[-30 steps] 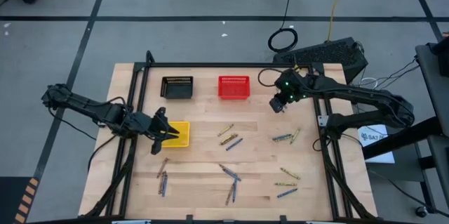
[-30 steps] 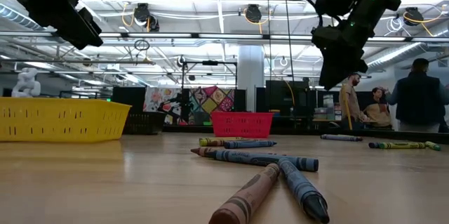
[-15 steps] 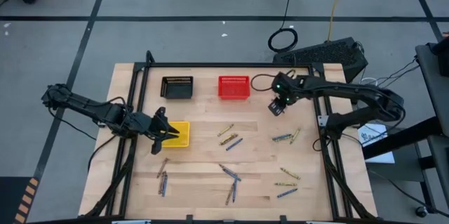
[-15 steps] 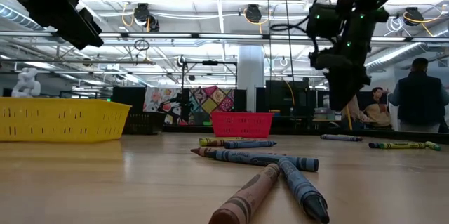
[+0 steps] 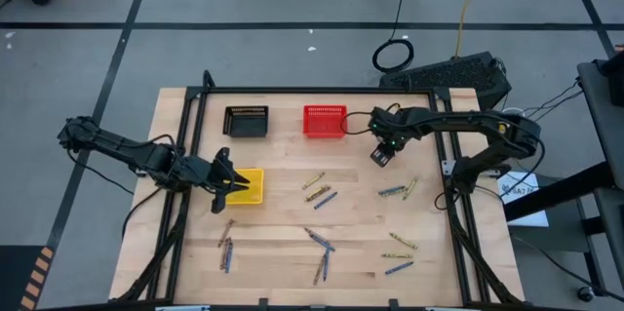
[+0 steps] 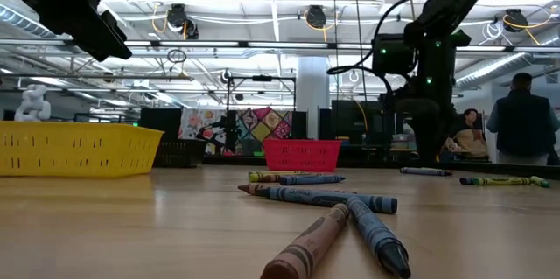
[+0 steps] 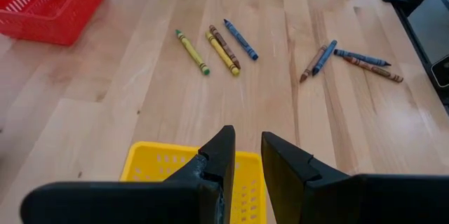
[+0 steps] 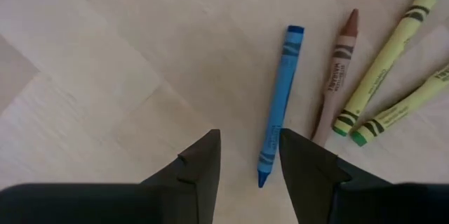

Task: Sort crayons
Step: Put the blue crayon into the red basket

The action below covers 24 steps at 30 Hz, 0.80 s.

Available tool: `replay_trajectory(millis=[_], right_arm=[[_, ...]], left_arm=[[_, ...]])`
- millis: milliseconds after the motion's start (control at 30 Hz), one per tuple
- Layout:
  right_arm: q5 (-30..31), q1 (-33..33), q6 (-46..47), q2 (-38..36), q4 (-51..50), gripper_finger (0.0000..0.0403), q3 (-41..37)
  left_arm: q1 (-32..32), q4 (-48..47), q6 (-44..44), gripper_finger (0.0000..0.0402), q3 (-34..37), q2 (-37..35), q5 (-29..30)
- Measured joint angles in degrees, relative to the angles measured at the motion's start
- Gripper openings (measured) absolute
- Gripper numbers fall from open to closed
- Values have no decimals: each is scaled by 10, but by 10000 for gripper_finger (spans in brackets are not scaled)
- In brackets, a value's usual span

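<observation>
Several crayons lie flat and scattered on the wooden table [image 5: 283, 155], among them a group [image 5: 317, 190] at the middle and four to its right. My right gripper [image 5: 381, 155] hangs open above bare wood, pointing steeply down. In its wrist view the gripper [image 8: 249, 155] is just short of a blue crayon [image 8: 280, 104], with a brown crayon [image 8: 338, 69] and two yellow-green crayons [image 8: 389, 62] beside it. My left gripper [image 5: 234, 186] waits open over the yellow basket [image 5: 253, 194], with nothing between its fingers [image 7: 219, 155].
A black basket [image 5: 246, 121] and a red basket [image 5: 325, 121] stand at the far side. A black frame [image 5: 312, 90] rims the table. More crayons lie near the front edge [image 5: 320, 245]. People stand in the room beyond [image 6: 523, 122].
My right gripper has come down toward the table and a little toward its front edge. It has also tipped from a slant to pointing almost straight down. The crayons have stayed where they were.
</observation>
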State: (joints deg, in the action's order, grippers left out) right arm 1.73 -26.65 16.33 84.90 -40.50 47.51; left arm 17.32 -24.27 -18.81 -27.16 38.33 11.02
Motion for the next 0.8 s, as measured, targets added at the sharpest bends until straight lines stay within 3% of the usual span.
replay_trajectory(millis=[500,800], right_arm=[[26,-20,-11,32,13,130,0],[-5,-29,-12,34,19,130,0]], left_arm=[[0,0,-2,75,0,0,4],[0,-2,1,75,0,0,8]])
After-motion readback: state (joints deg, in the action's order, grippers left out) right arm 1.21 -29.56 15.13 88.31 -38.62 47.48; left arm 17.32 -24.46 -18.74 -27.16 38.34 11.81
